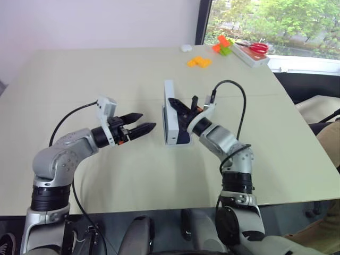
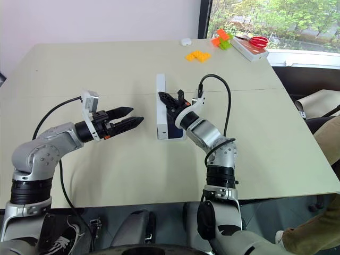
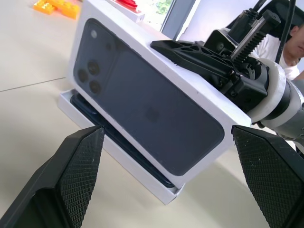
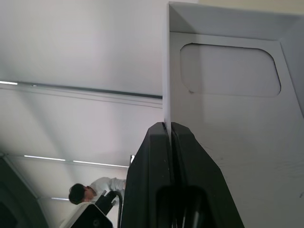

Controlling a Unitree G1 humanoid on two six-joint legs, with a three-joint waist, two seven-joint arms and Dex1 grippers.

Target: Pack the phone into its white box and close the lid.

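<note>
Navy-blue glossy phone [image 3: 118,147] is already lying in the shallow white cardboard box [image 3: 114,159] mid-tabletop [image 1: 106,79]; right fingers [image 4: 168,156] are pinching the printed white lid [image 3: 147,109] tilted above it, unclosed, left fingers [image 1: 139,127] spreading nearby

The raised lid [image 3: 142,104] covers most of the phone [image 3: 114,142] in the white box [image 3: 118,156], leaving a dark edge showing. The orange and green pieces [image 1: 212,50] at the table's [image 1: 106,79] far end look like toy building bricks.
</note>
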